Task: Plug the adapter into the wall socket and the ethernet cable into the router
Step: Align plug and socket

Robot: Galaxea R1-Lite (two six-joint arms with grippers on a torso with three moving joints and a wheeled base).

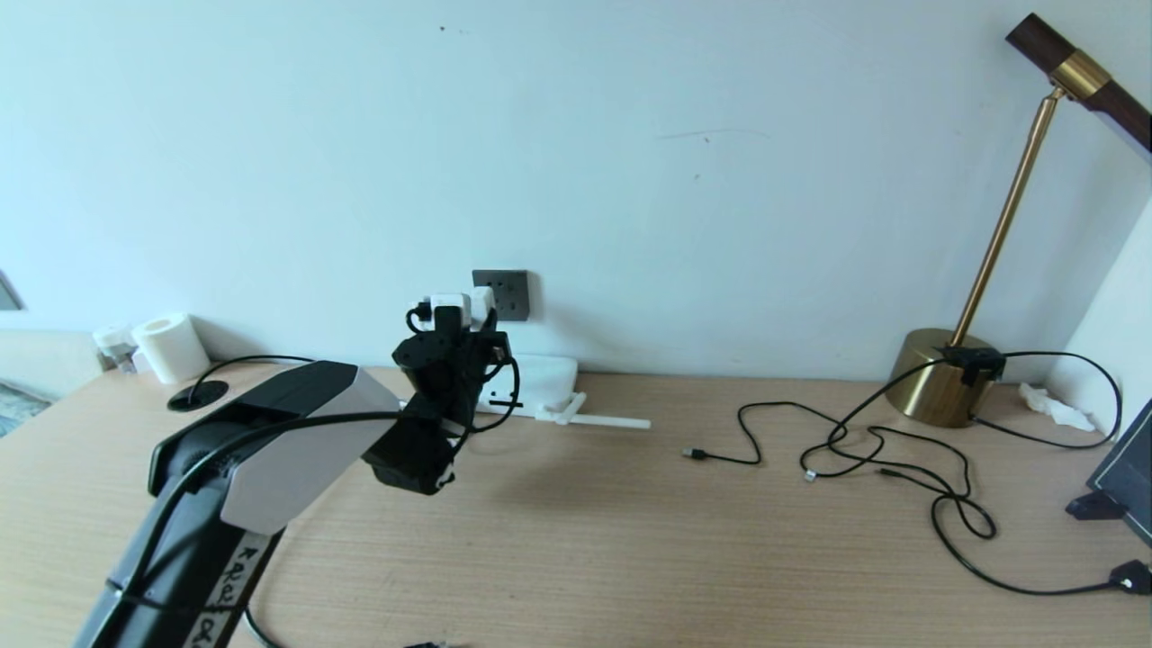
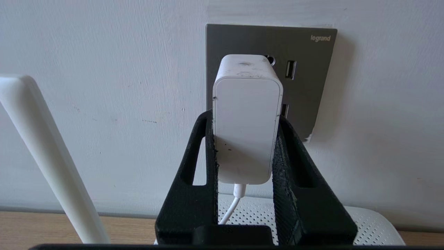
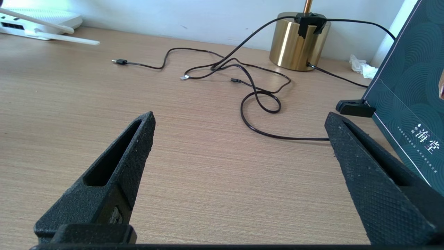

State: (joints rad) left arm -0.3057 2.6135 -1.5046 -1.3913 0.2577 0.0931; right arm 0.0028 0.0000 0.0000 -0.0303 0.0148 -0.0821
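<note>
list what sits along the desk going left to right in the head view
paper roll → left pincer holding the adapter → wall socket → router → loose black cords → brass lamp → crumpled tissue

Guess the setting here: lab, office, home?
Probably a hotel room or home desk, not a lab: a wood-grain desk against a plain painted wall, a brass desk lamp, a toilet roll, and a router beneath a wall socket.
</note>
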